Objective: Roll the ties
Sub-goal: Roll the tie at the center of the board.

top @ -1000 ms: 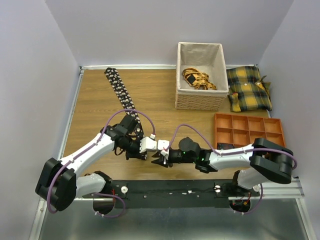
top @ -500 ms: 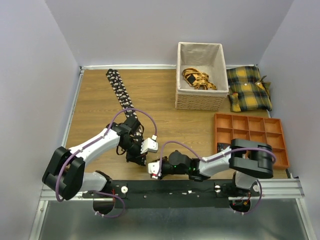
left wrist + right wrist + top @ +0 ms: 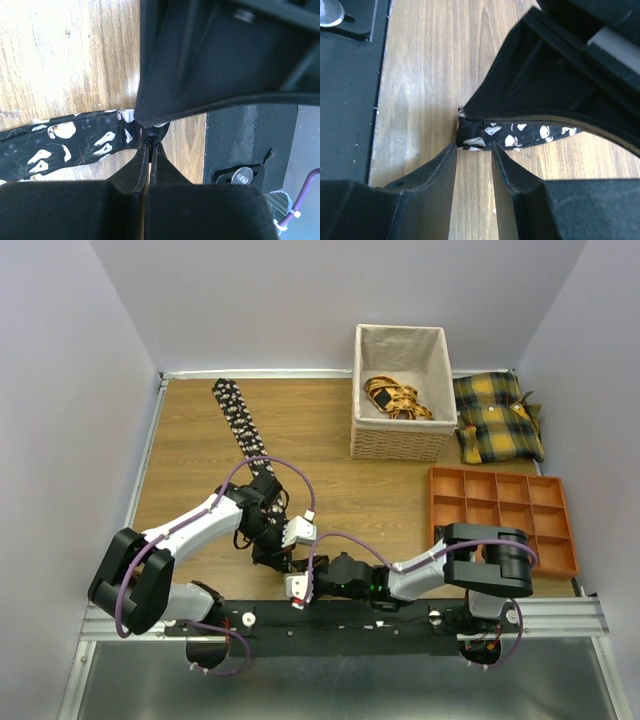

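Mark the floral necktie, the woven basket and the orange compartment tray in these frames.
floral necktie (image 3: 240, 420), top external view, middle of the flat strip.
woven basket (image 3: 400, 443), top external view, near outer wall.
orange compartment tray (image 3: 480, 487), top external view, bare floor of a far compartment.

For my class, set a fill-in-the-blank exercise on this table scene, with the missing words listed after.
1. The left fingers are ___ on the tie.
2. The right fingers stand ___, with the tie's end just ahead of their gap.
3. The tray with compartments is ___ in colour.
4. The plaid cushions lie beside the woven ___.
Missing words: shut; open; orange; basket.
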Robot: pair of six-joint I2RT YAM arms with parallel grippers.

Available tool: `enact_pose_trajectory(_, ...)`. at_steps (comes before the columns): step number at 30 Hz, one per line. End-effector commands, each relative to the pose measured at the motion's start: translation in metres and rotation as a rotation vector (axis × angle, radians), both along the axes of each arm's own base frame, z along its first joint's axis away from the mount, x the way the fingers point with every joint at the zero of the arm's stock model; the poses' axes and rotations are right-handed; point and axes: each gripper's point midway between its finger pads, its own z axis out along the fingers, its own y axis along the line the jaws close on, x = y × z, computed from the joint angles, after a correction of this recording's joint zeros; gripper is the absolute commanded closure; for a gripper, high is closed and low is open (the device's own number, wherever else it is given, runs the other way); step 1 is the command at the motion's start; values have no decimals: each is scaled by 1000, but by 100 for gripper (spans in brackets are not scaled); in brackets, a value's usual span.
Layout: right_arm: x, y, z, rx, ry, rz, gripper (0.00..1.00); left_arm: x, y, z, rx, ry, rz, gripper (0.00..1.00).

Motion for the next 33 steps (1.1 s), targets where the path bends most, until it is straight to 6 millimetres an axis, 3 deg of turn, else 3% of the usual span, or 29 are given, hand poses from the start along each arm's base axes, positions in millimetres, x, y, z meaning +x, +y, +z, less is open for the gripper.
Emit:
enact_pose_trajectory(1,-6,9,11,51,-7,14,47,0,-5,6,-28,13,-1,100)
enact_pose_trajectory(11,7,21,-2,20,9,-63,48,-2,-4,7,-34,16,-8,100)
enact_pose_trajectory(22,5,10,-32,-88,37,-73,53,-1,-3,8,-38,16,-2,100)
enact_pose_trajectory(33,11,14,-25,-69,34,-101,53,0,-3,6,-32,19,1,100)
